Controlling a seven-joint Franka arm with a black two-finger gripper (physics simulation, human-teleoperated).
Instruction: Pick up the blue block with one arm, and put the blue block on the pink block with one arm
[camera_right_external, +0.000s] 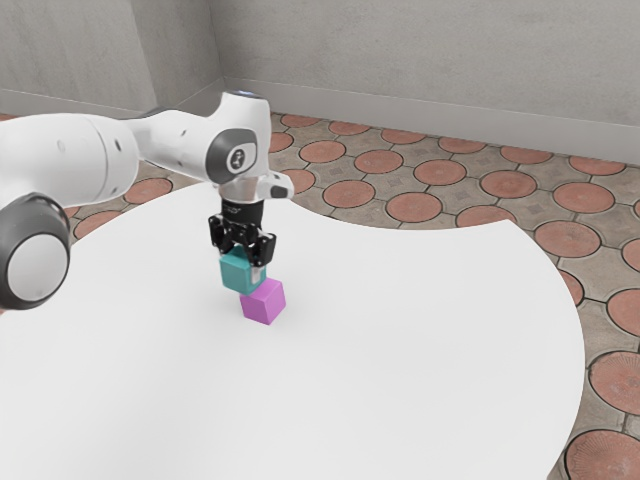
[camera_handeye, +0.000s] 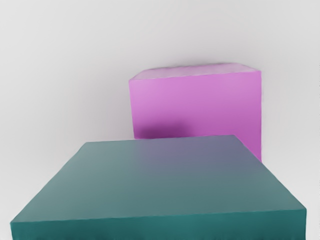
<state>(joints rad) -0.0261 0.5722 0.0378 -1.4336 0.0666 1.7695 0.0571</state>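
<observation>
From the exterior view's left our arm (camera_right_external: 110, 150) reaches in over the white table (camera_right_external: 420, 340), and our gripper (camera_right_external: 243, 256) hangs straight down with its 2 fingers closed on the sides of the blue block (camera_right_external: 237, 271), which looks more teal than blue. We hold it about a block's height above the table. The pink block (camera_right_external: 264, 301) rests on the table at about 4 o'clock from the blue block in the exterior view, so close that their outlines meet. We judge the blue block is not yet centred over it, so the coming move turns on that short sideways offset. In the wrist view the blue block (camera_handeye: 160, 185) hides the foot of the pink block (camera_handeye: 200, 107). We cannot tell whether the 2 blocks touch or how much clearance remains.
</observation>
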